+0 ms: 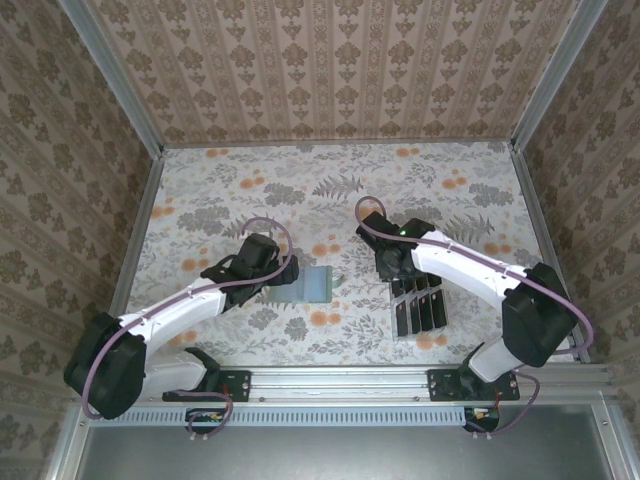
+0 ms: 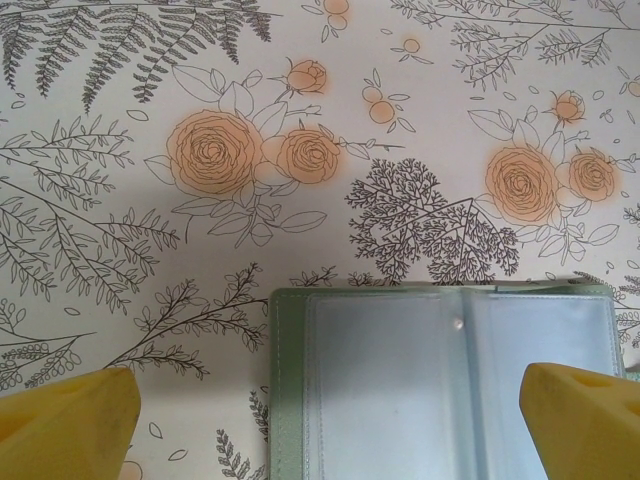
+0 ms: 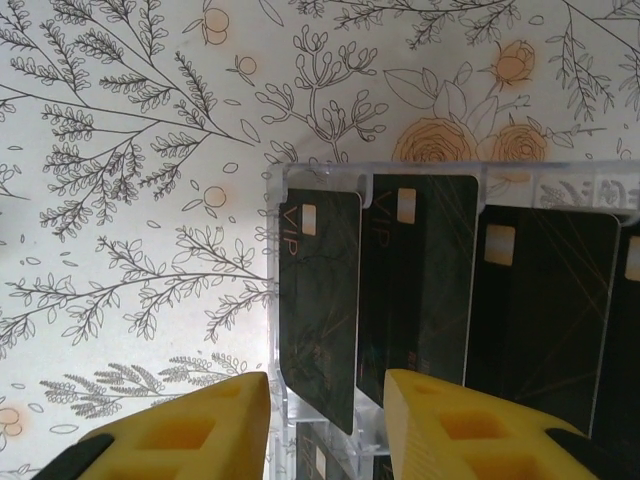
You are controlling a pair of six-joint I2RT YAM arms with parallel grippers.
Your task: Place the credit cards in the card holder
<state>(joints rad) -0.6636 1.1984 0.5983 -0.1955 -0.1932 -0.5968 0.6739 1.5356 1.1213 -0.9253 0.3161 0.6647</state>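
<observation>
The card holder lies opened flat on the flowered table, its sage-green edge and grey-blue inside facing up. My left gripper hangs open over it, one yellow finger on each side. Several black credit cards stand in a clear slotted rack. My right gripper is over the rack's left end, open. The lower end of the leftmost card sits between its fingers, with a narrow gap on each side. The second card and a third stand to the right.
Patterned walls and metal frame rails close in the table on three sides. The rack stands near the front edge, to the right of the card holder. Bare flowered tablecloth stretches behind both arms.
</observation>
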